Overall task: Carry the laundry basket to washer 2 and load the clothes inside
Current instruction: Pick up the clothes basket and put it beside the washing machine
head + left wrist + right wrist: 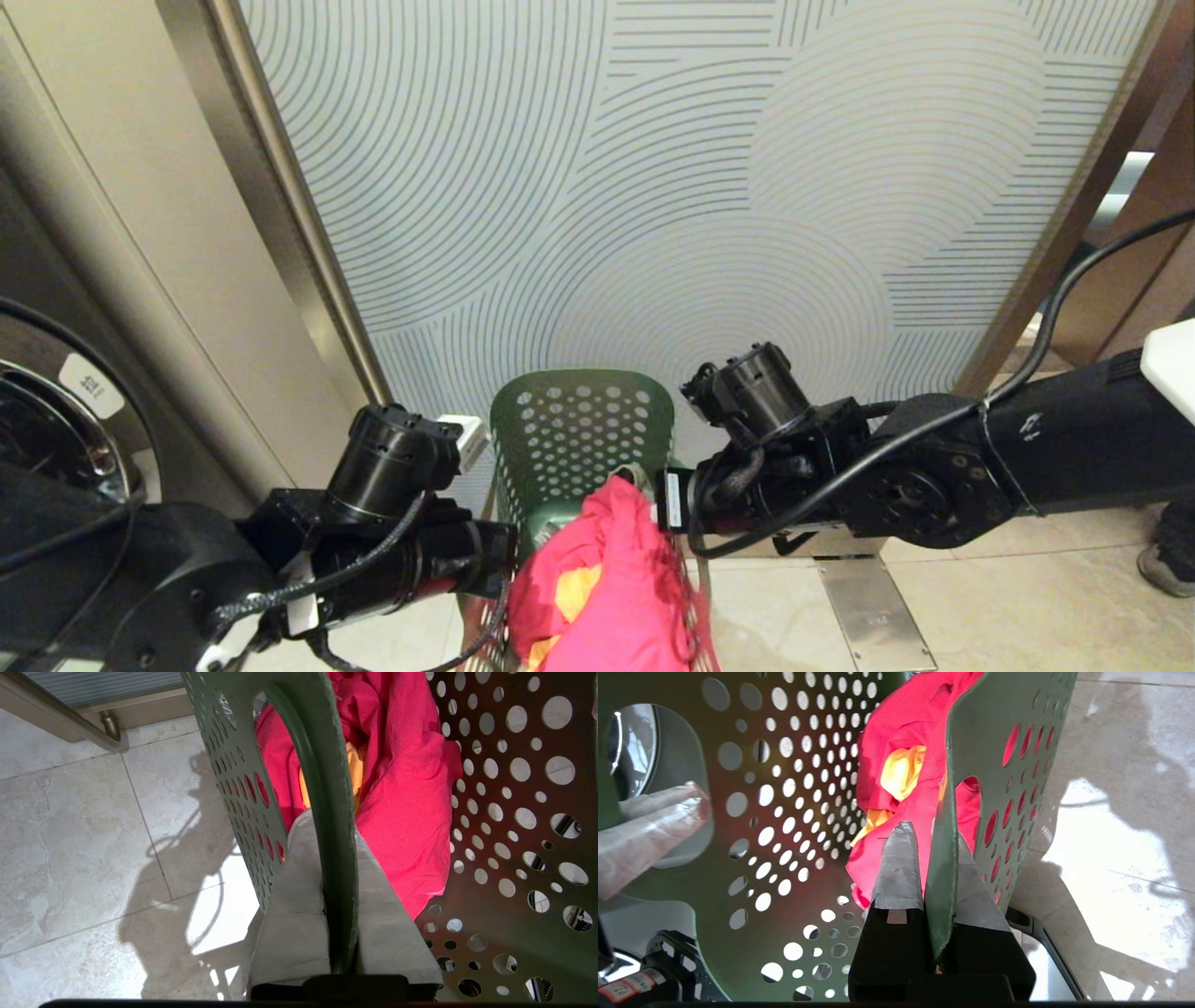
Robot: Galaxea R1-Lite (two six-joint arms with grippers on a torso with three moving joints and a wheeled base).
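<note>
Nearest, the clothes bulge pink-red with a yellow-orange piece out of the laundry basket, which is held up between the two arms above the pale tiled floor. The left claw is clamped on the basket's left rim, the right claw on its right rim. Beyond stands a line-patterned panel; a chrome-rimmed washer door shows far left.

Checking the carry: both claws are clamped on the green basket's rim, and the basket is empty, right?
Not empty. The laundry basket holds the clothes, as the right wrist view shows. The left claw and right claw do clamp its rim.
</note>
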